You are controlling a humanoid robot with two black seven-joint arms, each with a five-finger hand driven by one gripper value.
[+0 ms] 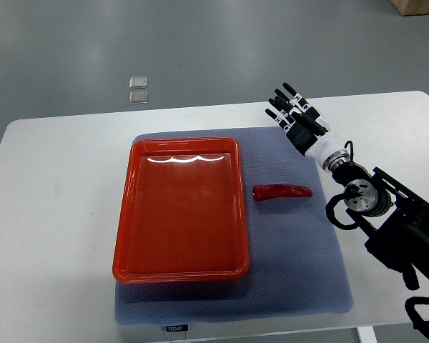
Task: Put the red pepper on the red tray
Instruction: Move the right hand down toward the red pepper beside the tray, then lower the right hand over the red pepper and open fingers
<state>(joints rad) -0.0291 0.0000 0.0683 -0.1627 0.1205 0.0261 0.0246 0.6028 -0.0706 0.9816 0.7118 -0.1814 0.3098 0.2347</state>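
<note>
A long red pepper [282, 192] lies flat on the grey mat, just right of the red tray [127, 218]. The tray holds nothing. My right hand [293, 111] hovers over the mat's far right corner, well beyond the pepper, with its fingers spread and nothing in them. Its arm runs down to the picture's lower right. The left arm does not show.
The grey mat [300, 271] covers the middle of a white table [57, 214]. Two small clear squares [138, 89] lie on the floor beyond the table's far edge. A box corner [418, 6] shows at the top right.
</note>
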